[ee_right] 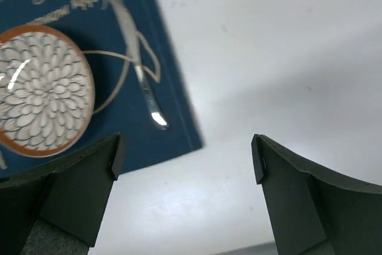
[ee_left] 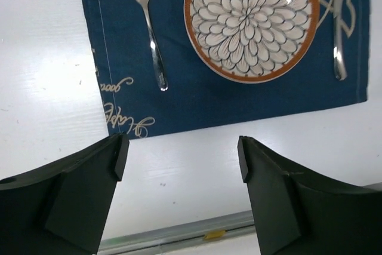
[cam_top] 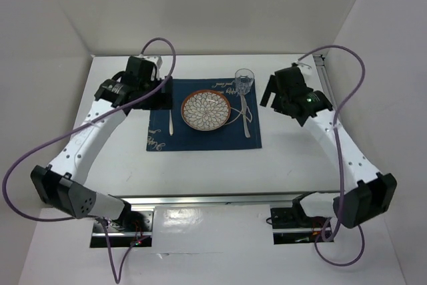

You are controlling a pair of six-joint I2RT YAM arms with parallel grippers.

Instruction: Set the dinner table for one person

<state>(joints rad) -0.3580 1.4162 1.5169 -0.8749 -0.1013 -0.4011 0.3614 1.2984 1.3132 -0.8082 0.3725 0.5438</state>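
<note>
A robotics lab test cell is shown; the dinner table (cam_top: 300, 158) is a plain white tabletop that is closed in by bare white walls (cam_top: 220, 5); the left arm (cam_top: 87, 138) and the right arm (cam_top: 340, 138) are mounted by a metal rail (cam_top: 213, 199) at the near edge; purple cables (cam_top: 161, 39) are left in loose loops; one blue placemat (cam_top: 200, 139) with a patterned plate (cam_top: 205, 110) is laid, like a staged setting.

White links, black joints: left arm (cam_top: 87, 137) at 9 o'clock, right arm (cam_top: 343, 143) at 3. Purple cable (cam_top: 337, 47) along each. Black wedge fingers (ee_left: 83, 198) on left gripper (ee_left: 182, 150).
</note>
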